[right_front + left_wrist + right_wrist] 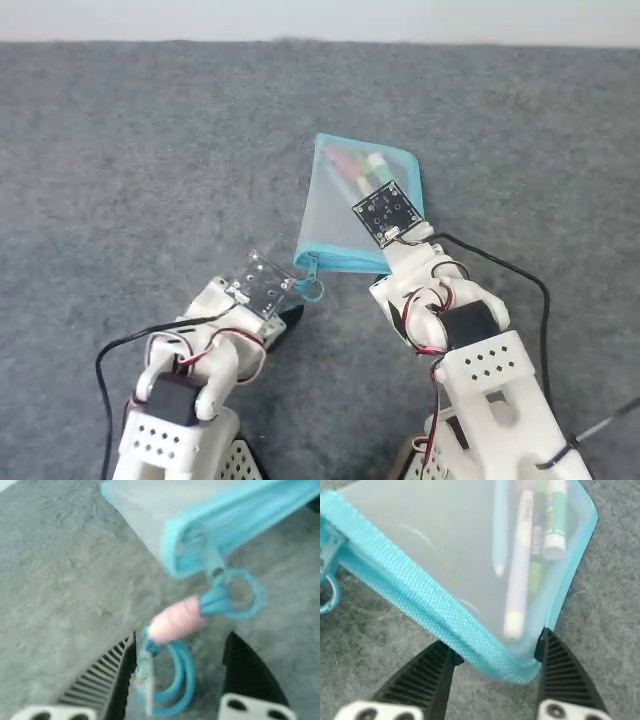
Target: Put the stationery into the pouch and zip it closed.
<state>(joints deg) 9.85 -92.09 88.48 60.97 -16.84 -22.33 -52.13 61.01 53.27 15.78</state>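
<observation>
A translucent pouch with teal trim lies mid-table, holding several pens. In the right wrist view the pens and a green-and-white marker show through its wall. My right gripper is open, its fingers straddling the pouch's near corner, and the zip band there looks closed. The slider sits at the pouch's other near corner. From it hang a teal ring, a pink bead and a teal cord loop. My left gripper is open around that cord.
Grey carpet-like cloth covers the table, with a pale wall strip along the far edge. Both arm bases and their cables stand at the near edge, left arm and right arm.
</observation>
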